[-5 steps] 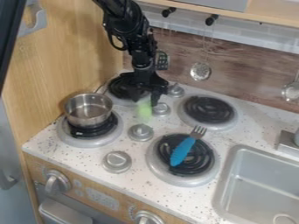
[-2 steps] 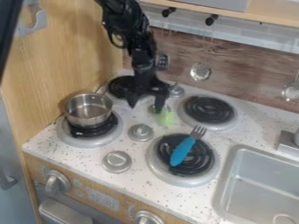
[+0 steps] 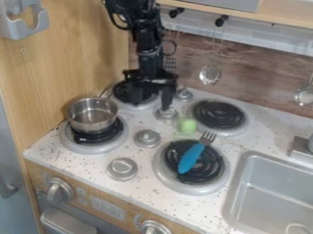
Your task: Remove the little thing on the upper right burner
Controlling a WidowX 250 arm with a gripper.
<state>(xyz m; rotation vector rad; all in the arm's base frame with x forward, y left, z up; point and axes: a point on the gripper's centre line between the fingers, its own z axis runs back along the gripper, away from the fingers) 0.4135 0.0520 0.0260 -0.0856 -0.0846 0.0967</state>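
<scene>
Speckled tabletop (image 3: 92,167) supports small green object (image 3: 187,125) beside rear right burner (image 3: 218,114); gripper (image 3: 151,103) hangs near rear left burner (image 3: 122,92), fingers spread.

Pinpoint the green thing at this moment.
In the camera view, the green thing is just right of centre, at the lower left edge of the upper right burner, just above and left of the fork.
</scene>
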